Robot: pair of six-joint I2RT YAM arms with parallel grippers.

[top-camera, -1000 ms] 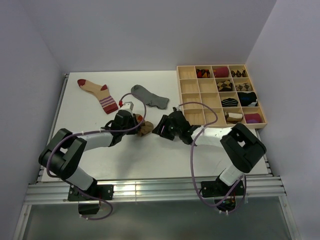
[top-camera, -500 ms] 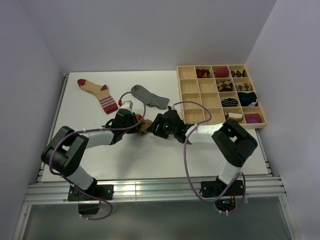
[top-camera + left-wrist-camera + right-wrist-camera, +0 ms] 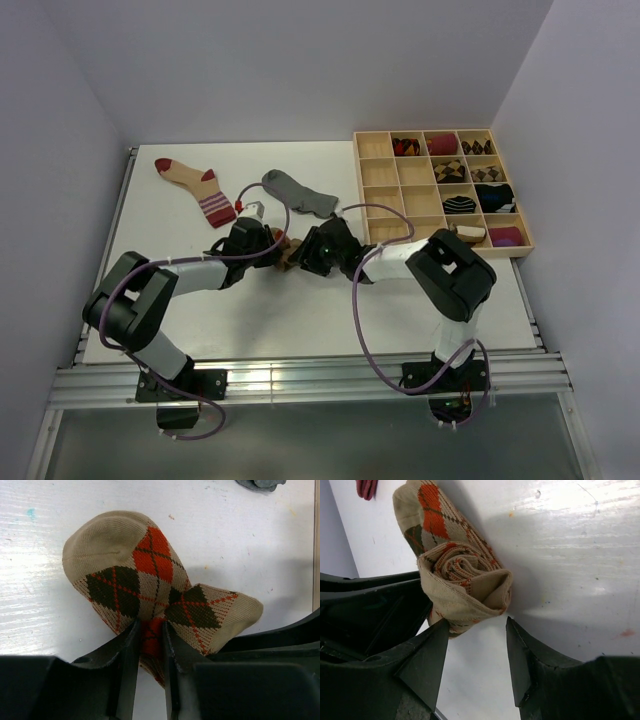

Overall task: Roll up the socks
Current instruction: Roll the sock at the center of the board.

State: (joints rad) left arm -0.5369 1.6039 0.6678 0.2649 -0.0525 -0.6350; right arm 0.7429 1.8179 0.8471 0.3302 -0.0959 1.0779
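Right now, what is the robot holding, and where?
Left gripper pinches the argyle sock at its middle; right gripper, jaws open, holds nothing.

Argyle sock (image 3: pixel 131 582) part-rolled, ctr, grey sock (image 3: pixel 300 194) unrolled, beige sock (image 3: pixel 193 181) unrolled, far L

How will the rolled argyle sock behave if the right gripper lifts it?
Likely floppy: the argyle sock is soft knit, bunched where the left gripper pinches it. It looks loosely coiled, so it may unroll once lifted.

Tan argyle sock (image 3: pixel 120 580) bears red, dark-brown diamonds.
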